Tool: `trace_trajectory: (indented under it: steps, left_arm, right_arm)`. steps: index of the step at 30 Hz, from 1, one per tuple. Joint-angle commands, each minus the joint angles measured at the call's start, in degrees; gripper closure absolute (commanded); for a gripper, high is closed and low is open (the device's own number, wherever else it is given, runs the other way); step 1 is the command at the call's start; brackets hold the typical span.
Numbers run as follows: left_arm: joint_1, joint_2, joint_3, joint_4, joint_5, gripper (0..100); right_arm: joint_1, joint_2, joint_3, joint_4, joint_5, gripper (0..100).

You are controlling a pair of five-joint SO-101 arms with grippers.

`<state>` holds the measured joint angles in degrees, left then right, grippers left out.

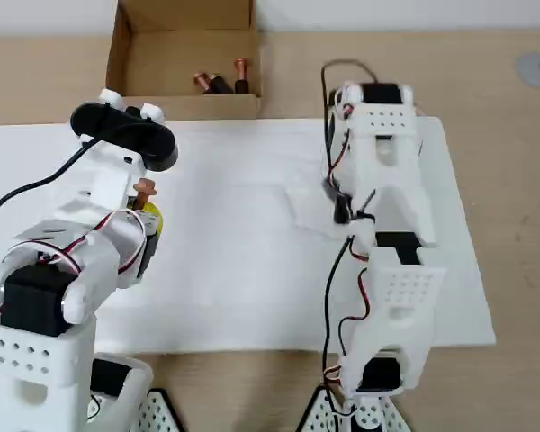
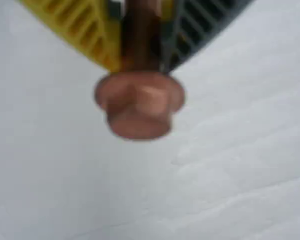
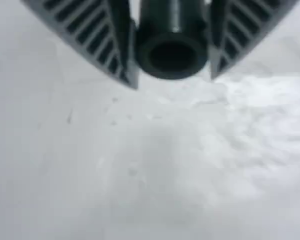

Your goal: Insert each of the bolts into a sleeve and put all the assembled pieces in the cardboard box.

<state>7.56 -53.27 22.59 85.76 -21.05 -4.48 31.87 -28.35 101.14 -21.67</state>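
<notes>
On the left side of the bench (image 1: 513,180), above a white sheet (image 1: 243,270), the left hand (image 2: 140,62) is clamped on a copper bolt (image 2: 140,107). A yellow finger (image 2: 85,30) presses one side of the shank and a dark finger (image 2: 205,20) the other. The flanged head juts out past both tips, with the sheet behind it.

Further right, and well apart from it, the right hand (image 3: 170,72) is over the same sheet and grips a dark sleeve (image 3: 172,47). Two grey ribbed fingers (image 3: 85,35) close on the sleeve's sides, and its open bore shows at the end that reaches beyond them.

The cardboard box (image 1: 126,54) stands open at the far edge of the bench, just beyond the sheet and nearer the left arm than the right. Inside it, a few assembled pieces (image 1: 220,84), copper and dark, lie close together against the near wall. How many there are cannot be told for sure.
</notes>
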Motion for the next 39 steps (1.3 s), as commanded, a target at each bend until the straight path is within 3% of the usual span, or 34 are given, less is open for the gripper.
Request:
trace_trajectory:
  steps: [1, 8, 13, 21, 26, 33, 39]
  left_arm:
    - [0.62, -1.19, -1.05, 0.18, -0.09, 99]
    - [0.44, -1.54, -2.81, 2.11, 0.79, 99]
    - [0.44, -6.73, -4.31, 1.58, 7.56, 99]
    - [-0.09, -17.36, -5.01, 0.44, 10.29, 99]
    - [-0.09, -21.93, -1.58, -4.04, 10.46, 99]
    - [0.26, -30.02, 5.63, -14.42, 10.55, 99]
    - [0.35, -33.80, 11.78, -20.66, 13.63, 99]
  right_arm:
    - [-0.57, -3.30, -7.69, 1.32, 0.26, 98.9]
    - [-5.85, -22.99, -7.34, 1.32, 3.25, 98.9]
    - [-12.70, -43.30, -4.53, 1.32, 5.10, 98.9]
    - [-22.29, -72.13, 18.07, -2.99, 11.96, 98.9]
    - [-25.27, -87.08, 43.82, -14.95, 15.56, 98.9]
    - [-33.89, -110.37, 82.77, -44.04, 26.64, 98.9]
    - [-39.08, -123.65, 100.18, -61.71, 26.64, 98.9]
